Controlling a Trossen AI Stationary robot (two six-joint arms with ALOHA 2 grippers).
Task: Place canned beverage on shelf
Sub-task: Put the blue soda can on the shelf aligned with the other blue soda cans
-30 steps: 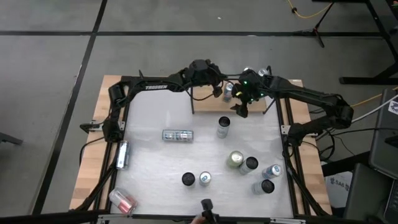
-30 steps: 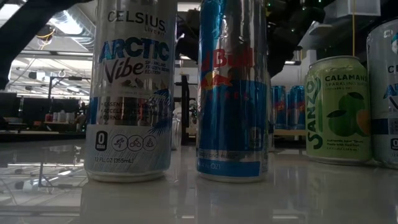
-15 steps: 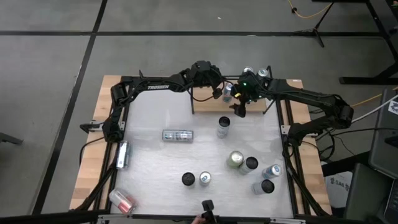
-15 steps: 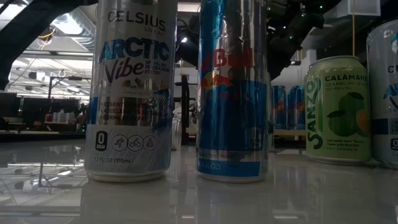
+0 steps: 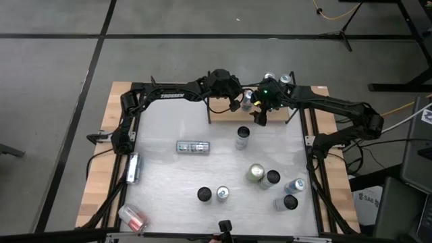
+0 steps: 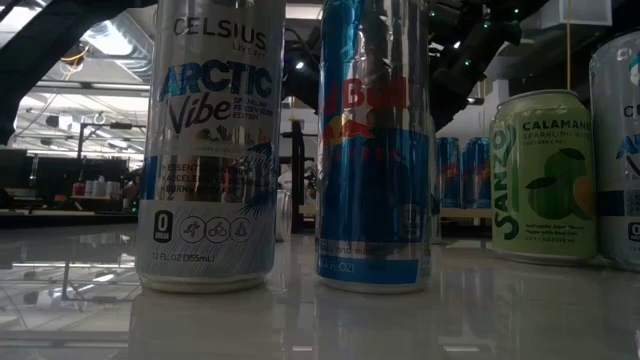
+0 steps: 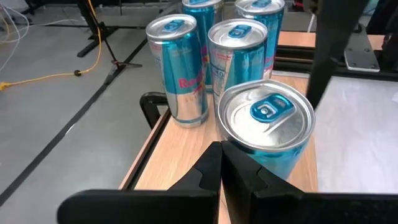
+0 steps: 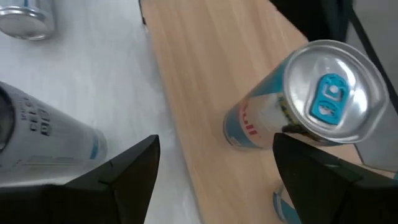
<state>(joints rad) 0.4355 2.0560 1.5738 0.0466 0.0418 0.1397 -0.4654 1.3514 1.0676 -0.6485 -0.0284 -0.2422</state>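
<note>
Two grippers meet over the shelf (image 5: pixel 233 113) at the table's far edge. Left gripper (image 7: pixel 222 163) has its fingers pressed together, tips touching, just short of a blue can (image 7: pixel 266 127) standing upright on the light wooden board. Four more blue cans (image 7: pixel 176 68) stand behind it, near the board's end by a black upright. Right gripper (image 8: pixel 214 158) is spread wide, fingers apart, hovering above the board; a blue can (image 8: pixel 305 93) stands between and beyond the fingers, not touched. A silver can (image 8: pixel 43 140) sits on the white table (image 5: pixel 169 175) just beside the board. Other cans are scattered across the table, one lying flat (image 5: pixel 193 146) at mid-table.
</note>
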